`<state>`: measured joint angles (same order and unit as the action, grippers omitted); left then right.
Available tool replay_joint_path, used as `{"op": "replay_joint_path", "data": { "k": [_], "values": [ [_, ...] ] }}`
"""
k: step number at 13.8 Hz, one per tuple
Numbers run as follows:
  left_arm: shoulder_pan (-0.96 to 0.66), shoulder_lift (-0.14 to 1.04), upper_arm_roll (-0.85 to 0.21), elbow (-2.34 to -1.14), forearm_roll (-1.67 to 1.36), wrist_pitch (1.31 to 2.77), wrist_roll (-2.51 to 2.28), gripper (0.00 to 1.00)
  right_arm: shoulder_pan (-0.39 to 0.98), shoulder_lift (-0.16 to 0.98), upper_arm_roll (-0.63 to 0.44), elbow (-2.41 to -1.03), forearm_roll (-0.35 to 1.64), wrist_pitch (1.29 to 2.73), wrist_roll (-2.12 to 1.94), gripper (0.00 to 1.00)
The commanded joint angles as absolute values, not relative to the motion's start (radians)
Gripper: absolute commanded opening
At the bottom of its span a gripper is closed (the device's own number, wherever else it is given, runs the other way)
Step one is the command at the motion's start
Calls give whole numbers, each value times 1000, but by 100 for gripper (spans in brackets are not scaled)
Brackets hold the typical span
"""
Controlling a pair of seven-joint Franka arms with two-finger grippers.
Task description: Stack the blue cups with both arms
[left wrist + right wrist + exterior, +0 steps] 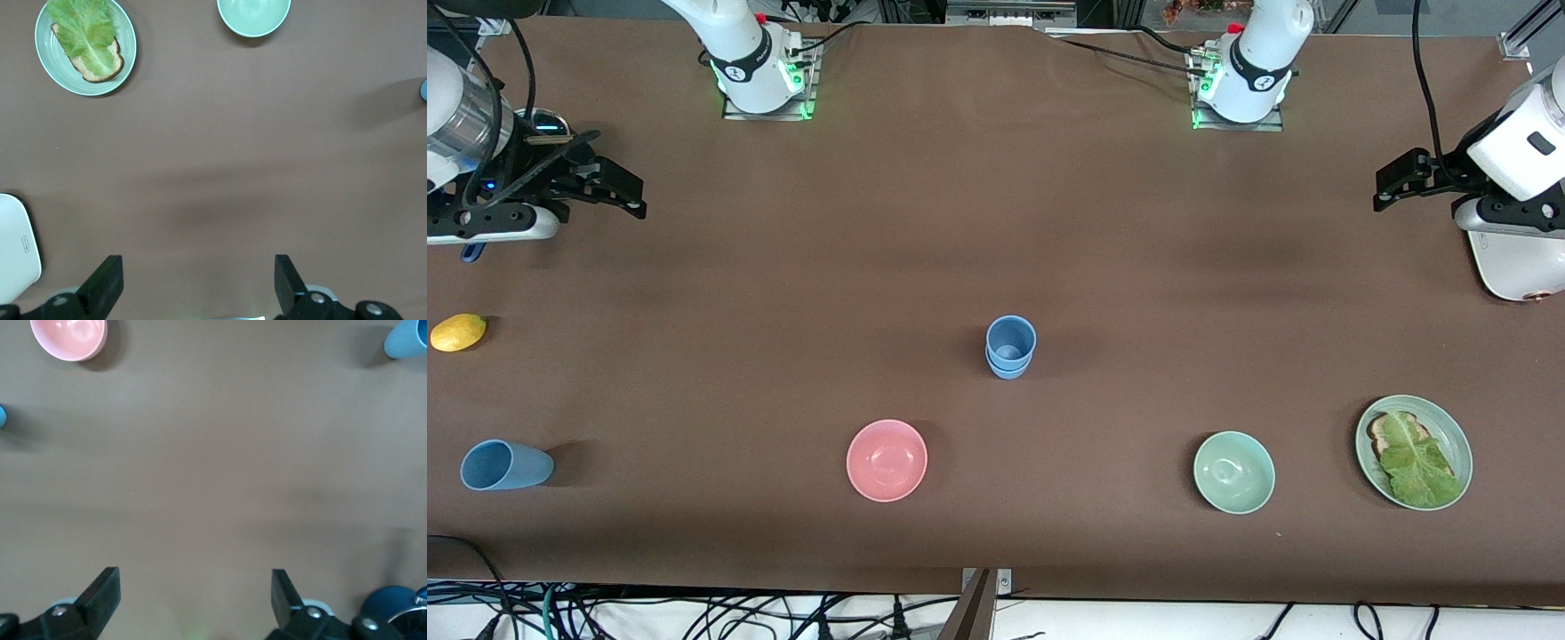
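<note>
Stack of blue cups (1010,348) sits upright mid-table, two nested by the look of the double rim; that part reads as done. One lone blue cup (505,465) lies on its side, well apart from the stack toward the right arm's end and nearer the front camera, mouth facing the table edge. Judging from this, that last cup is what's left to add.

Landmark = the stack. Pink bowl (887,460) is nearer the front camera than the stack, slightly toward the right arm's end. Mint-green bowl (1233,472) is nearer the camera too, toward the left arm's end, with the plate (1458,436) of bread and lettuce past it. Lemon (458,332) is out near the right arm's end.

Right gripper (195,595) hangs over bare table at the right arm's end, jaws spread wide, nothing in them. Left gripper (199,280) hangs over bare table at the left arm's end, same: wide apart, empty. Left arm looks parked; right arm is moving.

Hard to make out: a dark-blue round thing at the right wrist view's corner, cut off. White object by the left gripper is cropped, unidentifiable. Stack count is not certain.
</note>
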<state>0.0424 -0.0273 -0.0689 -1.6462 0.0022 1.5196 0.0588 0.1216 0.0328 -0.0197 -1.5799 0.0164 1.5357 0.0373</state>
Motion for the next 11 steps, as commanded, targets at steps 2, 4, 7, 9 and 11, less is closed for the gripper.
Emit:
{"op": "replay_joint_path", "data": {
  "k": [2, 4, 7, 9, 11],
  "values": [
    [44, -25, -69, -1637, -28, 1523, 81, 100, 115, 31, -17, -1575, 29, 1517, 20, 100],
    [46, -25, -69, -1637, -40, 1523, 81, 100, 115, 32, -15, -1562, 20, 1516, 18, 100],
    [46, -25, -69, -1637, -40, 1523, 81, 100, 115, 32, -15, -1546, 20, 1516, 18, 100],
    [46, -25, -69, -1637, -40, 1523, 81, 100, 115, 31, -15, -1543, 18, 1513, 18, 100],
    [46, -25, -69, -1637, -40, 1523, 81, 100, 115, 31, -14, -1542, 18, 1509, 18, 100]
  ]
}}
